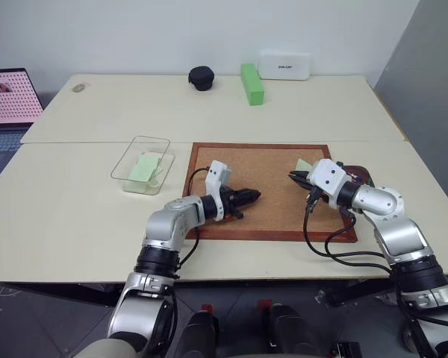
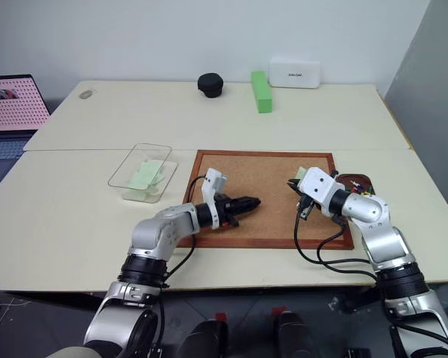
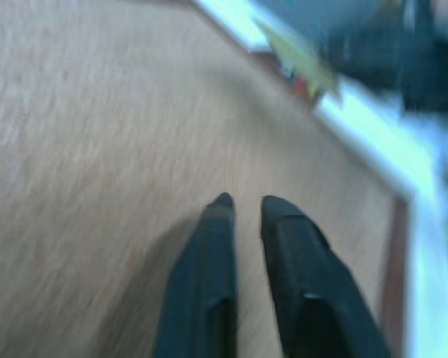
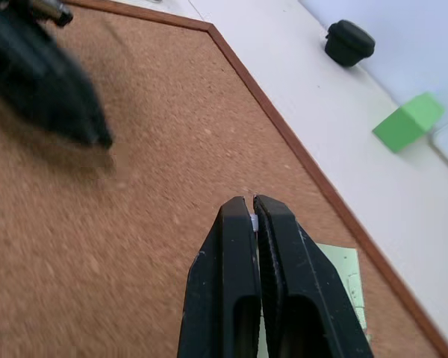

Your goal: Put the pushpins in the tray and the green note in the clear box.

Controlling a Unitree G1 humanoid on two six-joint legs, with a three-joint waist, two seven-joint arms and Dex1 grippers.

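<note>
Right gripper [image 4: 254, 203] pinched together on what looks like a tiny pushpin [image 4: 253, 221], mid-right of frame over the board's right part; left gripper [image 3: 243, 203] slightly apart, empty over cork board [image 1: 269, 186]; green note [image 4: 343, 280] lifted off the board, hanging at the right gripper's fingers.

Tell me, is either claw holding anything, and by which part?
The right gripper pinches something tiny and pale, likely a pushpin, at its very fingertips; which part, I cannot tell. The left gripper holds nothing.

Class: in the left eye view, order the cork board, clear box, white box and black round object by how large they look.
1. cork board
2. clear box
3. white box, though it sits farther away
4. black round object
</note>
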